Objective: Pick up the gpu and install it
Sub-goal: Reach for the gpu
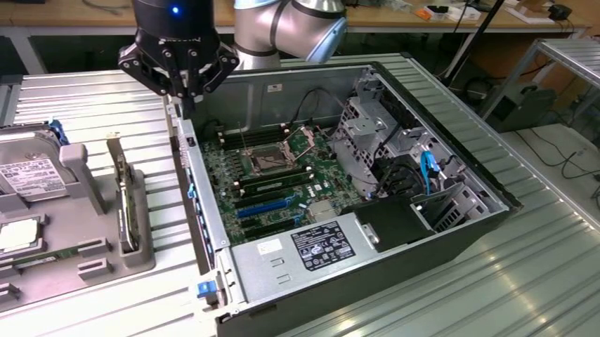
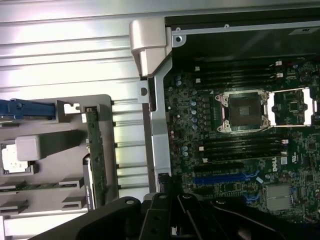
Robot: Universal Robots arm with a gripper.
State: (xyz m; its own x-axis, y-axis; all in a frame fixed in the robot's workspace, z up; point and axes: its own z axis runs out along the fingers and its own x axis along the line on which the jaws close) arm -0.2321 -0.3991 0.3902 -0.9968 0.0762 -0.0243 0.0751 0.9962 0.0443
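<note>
The gripper hangs over the side wall of the open computer case, near its far corner, fingers pinched together and gripping nothing. The gpu is well apart from it, off to the exterior view's left and nearer the camera, standing on edge in a slot of the grey holder tray just outside the case. From the wrist view the gpu shows its greenish board edge-on in the tray, with the gripper dark against the case wall beside it.

Writing now: there's a logo on the motherboard that looks like Dell, though it's small. The power supply carries a black label with white print, too fine to read. The same goes for the white label on the hard drive.

Everything sits on a ribbed, silvery metal table. Behind it are wooden benches and trailing cables.
</note>
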